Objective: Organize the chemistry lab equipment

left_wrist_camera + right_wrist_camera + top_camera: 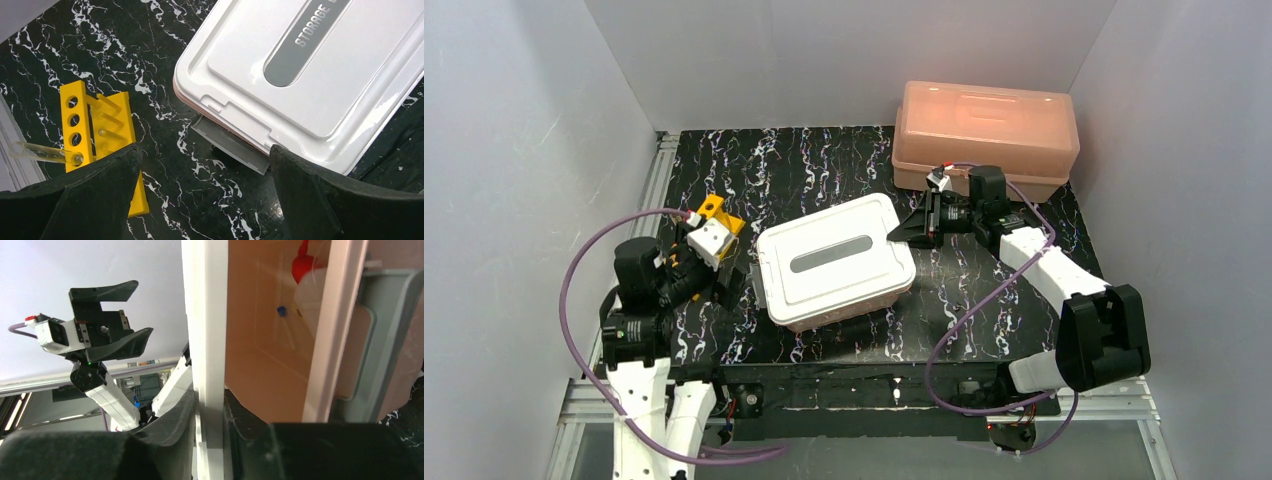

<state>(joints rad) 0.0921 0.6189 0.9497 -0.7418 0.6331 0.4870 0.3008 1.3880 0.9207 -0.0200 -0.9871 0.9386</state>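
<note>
right tool (902, 232) is at the right-hand edge of the white rectangular lid (834, 255) capping the pink translucent tub (260, 370) in the middle of the black marbled worktop (824, 170). jaws are narrow with the lid rim between them. can't tell if it's clamped or slack. left tool (205, 152) is wide, holding nothing, hovering between the yellow holed test-tube rack (75, 120) and the lid's corner.

my read: the step is getting that lid on over the kit already inside. to do it well:
- seat the rim squarely
- lower that end onto the tub and let go before swinging away, slowly, so the tub doesn't drag
- check the grey latch (230, 145) sticking out under the lid's far end is free first, else the lid may not seat
- keep the left tool out of the lid's path

views:
- only the right wrist sees inside the tub: a translucent white squeeze bottle with red nozzle (310, 290) and a small blue tip (281, 311), maybe a pipette, too small to be sure.
- only the left wrist shows the clear glass tube (37, 151) lying sideways with one end at a rack hole. the rack is on the worktop left of the tub.
- only the top view shows a second closed pink tub (984, 130) at back right.
</note>
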